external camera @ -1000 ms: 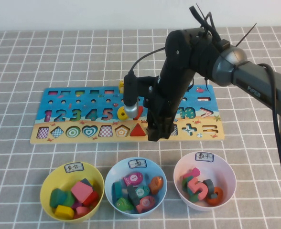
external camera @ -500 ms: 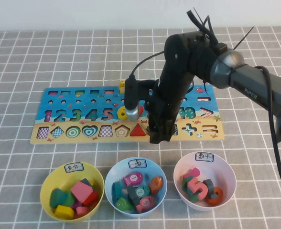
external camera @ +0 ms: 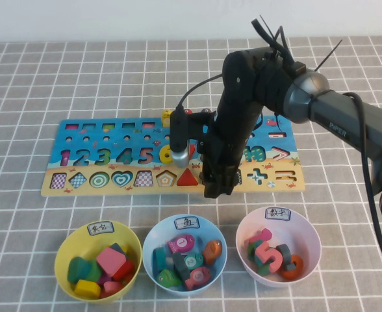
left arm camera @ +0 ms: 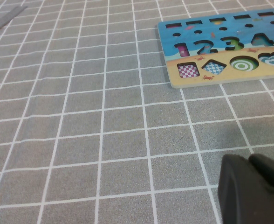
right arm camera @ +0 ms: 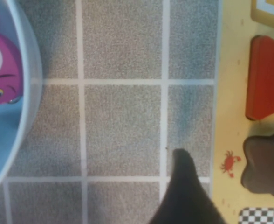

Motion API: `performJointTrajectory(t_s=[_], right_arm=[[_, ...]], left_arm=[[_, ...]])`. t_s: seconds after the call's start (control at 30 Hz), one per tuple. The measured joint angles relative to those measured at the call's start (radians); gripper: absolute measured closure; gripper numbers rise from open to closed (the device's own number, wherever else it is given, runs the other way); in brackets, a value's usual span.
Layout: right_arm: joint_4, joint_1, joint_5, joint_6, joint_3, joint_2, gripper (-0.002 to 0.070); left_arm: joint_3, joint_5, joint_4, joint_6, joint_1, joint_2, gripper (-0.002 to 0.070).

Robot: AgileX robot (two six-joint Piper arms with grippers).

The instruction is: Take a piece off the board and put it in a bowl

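Observation:
The board (external camera: 54, 188) lies across the table's middle. My right gripper (external camera: 217, 187) points straight down at the board's front edge, just right of the red triangle (external camera: 187, 177), and hides the piece in the high view. In the right wrist view the dark brown star piece (right arm camera: 267, 163) sits on the sandy strip of the board (right arm camera: 230, 93). One black finger (right arm camera: 183, 186) stands beside it with a gap between; the other finger is out of view. The jaws are open. The yellow bowl (external camera: 67, 244) stands front left. My left gripper (left arm camera: 251, 191) is shut, high over bare cloth left of the board (left arm camera: 211, 79).
A light blue bowl (external camera: 153, 234) with fish pieces and a pale pink bowl (external camera: 311, 237) with numbers stand in front of the board, right of the yellow bowl. The blue bowl's rim (right arm camera: 27, 93) shows in the right wrist view. A grey checked cloth covers the table.
My right gripper has sunk slightly at the board's front edge. The bowls and the board have not moved.

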Motion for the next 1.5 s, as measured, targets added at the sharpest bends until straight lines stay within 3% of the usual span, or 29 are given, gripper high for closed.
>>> performJointTrajectory(t_s=[1.5], right_arm=[[-0.031, -0.019, 0.000, 0.022, -0.079, 0.037, 0.0246]], left_arm=[[0.000, 0.000, 0.000, 0.000, 0.000, 0.000, 0.0675]])
